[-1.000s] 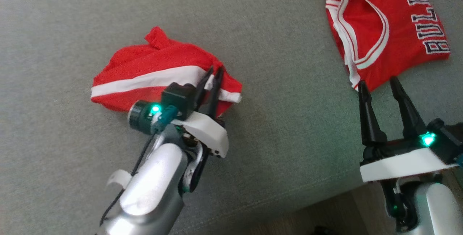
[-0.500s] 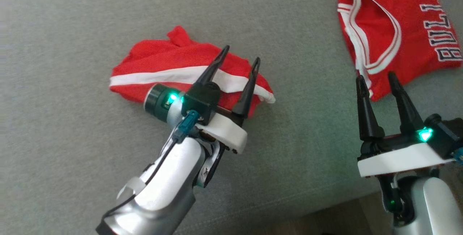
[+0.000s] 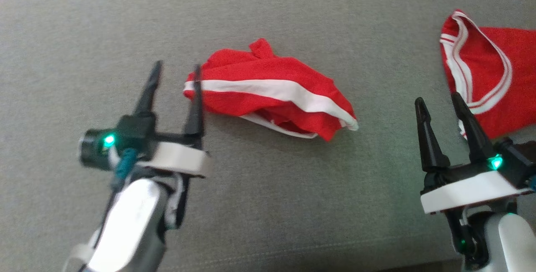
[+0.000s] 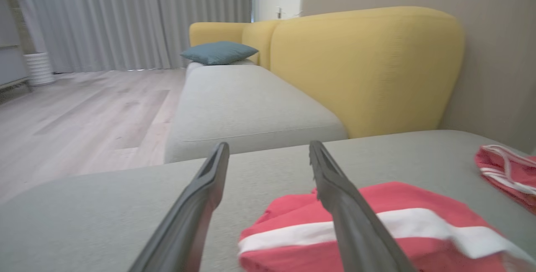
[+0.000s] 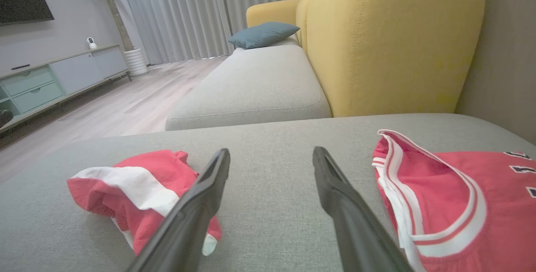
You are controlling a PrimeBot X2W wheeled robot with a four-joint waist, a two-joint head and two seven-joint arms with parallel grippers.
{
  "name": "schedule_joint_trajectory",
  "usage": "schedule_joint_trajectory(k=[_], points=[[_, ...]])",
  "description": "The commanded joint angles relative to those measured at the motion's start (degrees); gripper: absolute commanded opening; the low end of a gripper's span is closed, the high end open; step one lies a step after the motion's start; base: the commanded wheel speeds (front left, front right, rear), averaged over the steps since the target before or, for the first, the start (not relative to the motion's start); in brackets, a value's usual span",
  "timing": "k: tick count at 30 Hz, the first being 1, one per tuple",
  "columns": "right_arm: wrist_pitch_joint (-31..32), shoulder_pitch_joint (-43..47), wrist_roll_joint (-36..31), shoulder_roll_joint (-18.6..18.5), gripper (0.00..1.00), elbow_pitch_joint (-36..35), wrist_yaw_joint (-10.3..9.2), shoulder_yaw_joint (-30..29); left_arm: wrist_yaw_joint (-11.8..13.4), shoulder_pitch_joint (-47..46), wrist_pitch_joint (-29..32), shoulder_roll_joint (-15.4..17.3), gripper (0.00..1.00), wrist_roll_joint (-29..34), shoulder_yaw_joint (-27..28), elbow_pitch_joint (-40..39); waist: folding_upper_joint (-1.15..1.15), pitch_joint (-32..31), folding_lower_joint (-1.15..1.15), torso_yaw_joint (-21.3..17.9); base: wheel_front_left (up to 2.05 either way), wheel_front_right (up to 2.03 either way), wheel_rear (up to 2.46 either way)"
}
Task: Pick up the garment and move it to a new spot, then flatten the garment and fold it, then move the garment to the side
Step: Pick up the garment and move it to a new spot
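Note:
The garment [image 3: 272, 91] is a red bundle with a broad white stripe, lying crumpled on the grey sofa seat [image 3: 293, 205]. It also appears low and to the right in the left wrist view [image 4: 377, 221] and at the lower left of the right wrist view [image 5: 138, 188]. My left gripper [image 3: 176, 67] is open just left of the garment's left end, its right finger [image 3: 196, 96] at the cloth's edge, with nothing between its fingers [image 4: 268, 146]. My right gripper [image 3: 437, 99] stands open and empty over bare cushion [image 5: 272, 151], to the right of the garment.
A second red garment, a jersey with white trim [image 3: 481, 71], lies folded at the far right, close to my right gripper's fingertips [image 5: 439, 192]. A yellow backrest [image 4: 364, 66] rises behind the seat. Beyond it are another grey seat and a blue pillow [image 4: 220, 52].
My left gripper opened, let go of the garment's right end, and drew back to its left end. The head camera has turned, shifting the whole picture rightward. The right gripper stays open.

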Motion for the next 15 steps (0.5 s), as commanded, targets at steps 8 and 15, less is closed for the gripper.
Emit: schedule_joint_trajectory(k=[8,15], points=[[1.49,1.29,-0.48,-1.38,1.00,-3.22,0.37,0.35,-2.56,4.02,-0.29,5.01,1.00,-0.93,9.74,-5.39,0.00,-1.92,0.00,4.20,0.00,0.00,0.00],[2.38,2.46,-0.68,-1.93,1.00,-3.53,0.37,0.20,-5.41,8.58,-0.29,7.38,1.00,-0.47,13.42,-6.02,0.00,-3.02,0.00,4.84,0.00,0.00,0.00]])
